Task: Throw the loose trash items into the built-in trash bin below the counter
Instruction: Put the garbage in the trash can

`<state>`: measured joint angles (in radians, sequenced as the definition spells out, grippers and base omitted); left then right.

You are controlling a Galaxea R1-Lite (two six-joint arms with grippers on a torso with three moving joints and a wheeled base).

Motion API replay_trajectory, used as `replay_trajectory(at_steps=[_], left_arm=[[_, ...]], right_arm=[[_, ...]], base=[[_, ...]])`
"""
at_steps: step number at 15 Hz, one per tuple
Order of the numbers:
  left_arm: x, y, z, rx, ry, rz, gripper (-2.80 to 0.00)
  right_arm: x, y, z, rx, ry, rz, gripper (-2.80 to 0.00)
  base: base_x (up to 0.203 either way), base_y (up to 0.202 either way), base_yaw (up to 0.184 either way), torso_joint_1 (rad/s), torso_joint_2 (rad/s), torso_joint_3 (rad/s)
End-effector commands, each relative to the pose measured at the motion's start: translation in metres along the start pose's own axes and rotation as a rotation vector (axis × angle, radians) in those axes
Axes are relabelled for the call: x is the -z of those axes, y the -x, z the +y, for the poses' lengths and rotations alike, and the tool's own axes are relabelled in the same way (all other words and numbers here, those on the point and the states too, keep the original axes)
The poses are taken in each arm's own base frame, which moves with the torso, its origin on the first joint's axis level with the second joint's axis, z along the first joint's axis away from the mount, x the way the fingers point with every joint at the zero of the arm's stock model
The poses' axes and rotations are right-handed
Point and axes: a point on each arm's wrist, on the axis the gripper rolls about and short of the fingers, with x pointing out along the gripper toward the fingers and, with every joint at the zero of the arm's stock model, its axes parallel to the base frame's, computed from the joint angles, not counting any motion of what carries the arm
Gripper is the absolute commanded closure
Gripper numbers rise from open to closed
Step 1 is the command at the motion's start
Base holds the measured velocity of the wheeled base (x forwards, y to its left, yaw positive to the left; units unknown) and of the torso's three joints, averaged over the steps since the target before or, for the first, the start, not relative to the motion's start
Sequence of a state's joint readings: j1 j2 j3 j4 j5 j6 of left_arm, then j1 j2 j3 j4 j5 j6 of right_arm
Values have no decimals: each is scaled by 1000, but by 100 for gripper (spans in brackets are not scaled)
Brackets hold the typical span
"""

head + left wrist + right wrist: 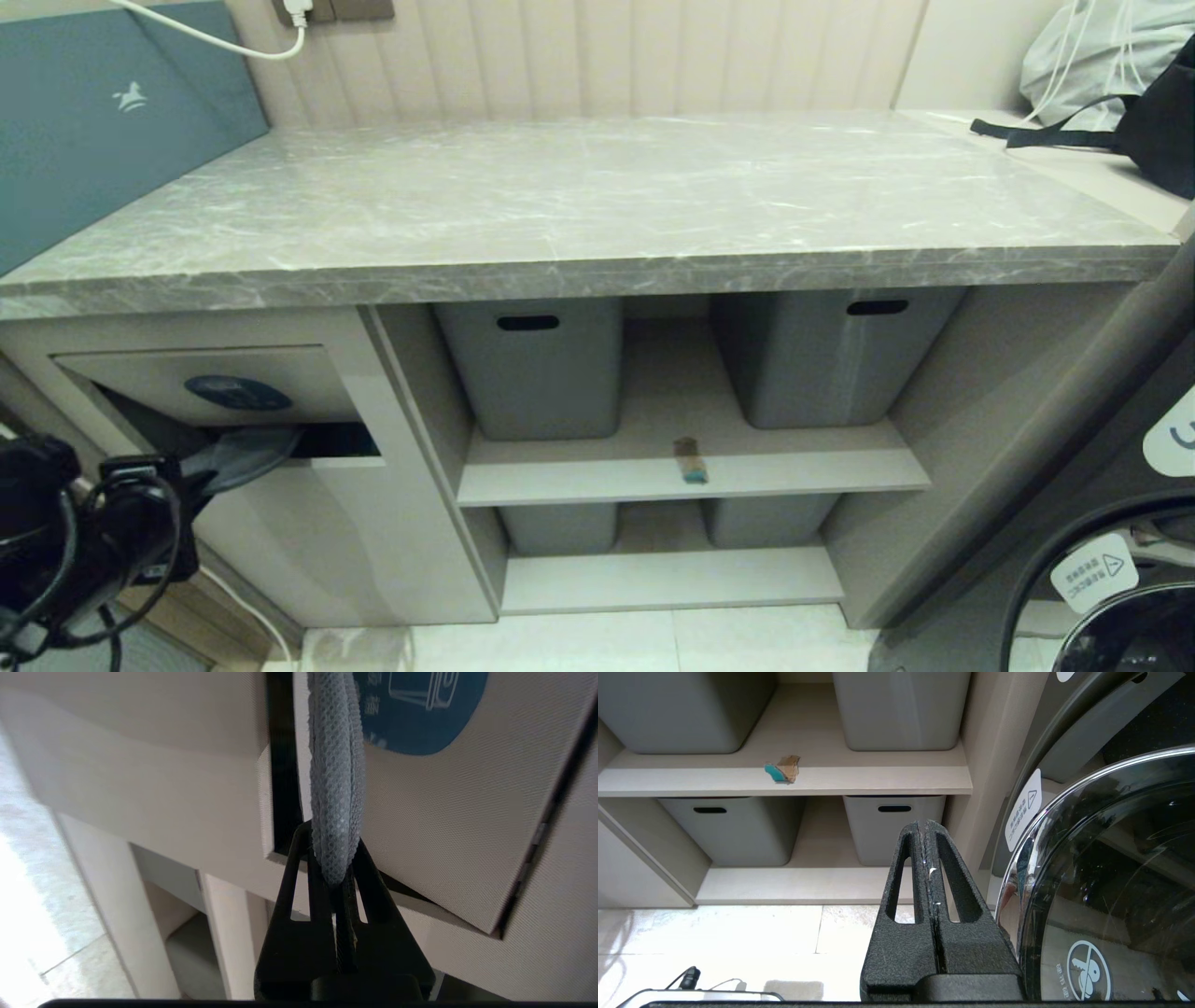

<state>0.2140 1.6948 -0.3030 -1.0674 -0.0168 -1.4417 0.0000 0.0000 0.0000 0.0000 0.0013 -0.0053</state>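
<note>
Clamped tight on the heel end of the grey slipper point(335, 812), the jaws of the left gripper point(337, 877) stood narrow, with the mesh fabric pinched between the two black fingers point(299, 891). At the lower left of the head view, that gripper point(191, 476) sat at the trash bin point(308, 532), and the slipper's point(245, 455) free end reached into the dark gap under the swing flap point(215, 378), which was tilted inward and carried a round blue sticker point(237, 393). Seen from the left wrist, the slipper ran edge-on from the fingers up across the flap point(444, 826), beside the blue sticker point(416, 714) and the black slot at the flap's edge. Above the bin, the grey marble counter point(579, 201) spanned the upper half of the head view. The small brown strip with a teal end point(690, 461) lay near the front edge of the upper shelf point(579, 481), lower centre of the frame, in front of the gap between two grey tubs point(541, 369). From the right wrist the same strip point(782, 769) showed at the upper left. Pressed together with nothing between them, the right gripper's point(927, 828) jaws hung over the pale floor point(738, 933), beside a washing machine door point(1101, 882) at the right of that frame.
</note>
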Motion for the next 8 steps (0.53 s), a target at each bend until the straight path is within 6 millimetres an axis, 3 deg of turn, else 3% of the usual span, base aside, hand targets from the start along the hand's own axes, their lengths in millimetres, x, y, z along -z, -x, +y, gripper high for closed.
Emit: replay_trajectory(at_steps=[1, 8], left_arm=[[2, -19, 14, -28, 8, 17, 0], [5, -62, 37, 93, -5, 59, 0]], right_arm=[[0, 0, 0, 0, 1, 0, 0], [0, 0, 0, -2, 4, 0, 0]], base=[[0, 0, 0, 0, 0, 0], [0, 0, 0, 0, 0, 0]])
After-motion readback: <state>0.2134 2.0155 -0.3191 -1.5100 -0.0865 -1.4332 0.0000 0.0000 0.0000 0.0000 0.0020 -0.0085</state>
